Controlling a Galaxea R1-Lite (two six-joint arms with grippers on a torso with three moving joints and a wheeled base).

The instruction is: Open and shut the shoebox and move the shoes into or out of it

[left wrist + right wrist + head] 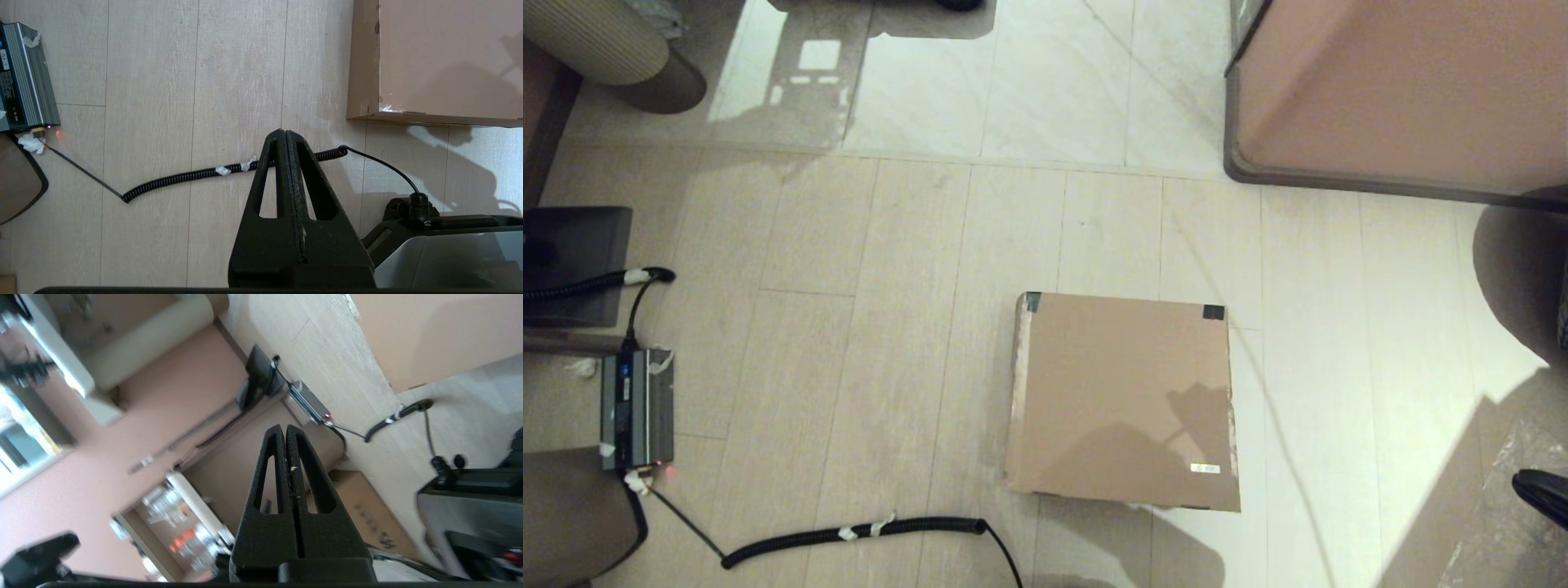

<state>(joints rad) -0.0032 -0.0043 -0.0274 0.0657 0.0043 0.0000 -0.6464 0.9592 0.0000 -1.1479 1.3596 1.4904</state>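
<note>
Black and wedge-shaped, the left hand (286, 132) has its two fingers pressed flat together with nothing between them, hanging above the pale wood-plank floor (155, 81) just short of the near left corner of the plain brown cardboard shoebox (441, 61). A black coiled cable (184, 177) lies on the floor under the fingers. The right hand (286, 428) is likewise closed and empty, and is turned away from the work, facing across the room rather than down at the box.

In the head view the shoebox (1123, 400) sits flat on the floor, lid down, with dark tape on its two far corners and a small white label near its near right edge. No shoes are visible; whether they are inside cannot be told.

The step in hand looks like opening the lid. Since the taped corners probably mark the hinge, the lift should come from the near edge. The left hand would need to part its fingers first, then catch the lid's lip at the near corner and swing it up and back in an arc about the far edge, not straight up, or the whole light box may slide or tip. Keeping clear of the cable avoids snagging it.
</note>
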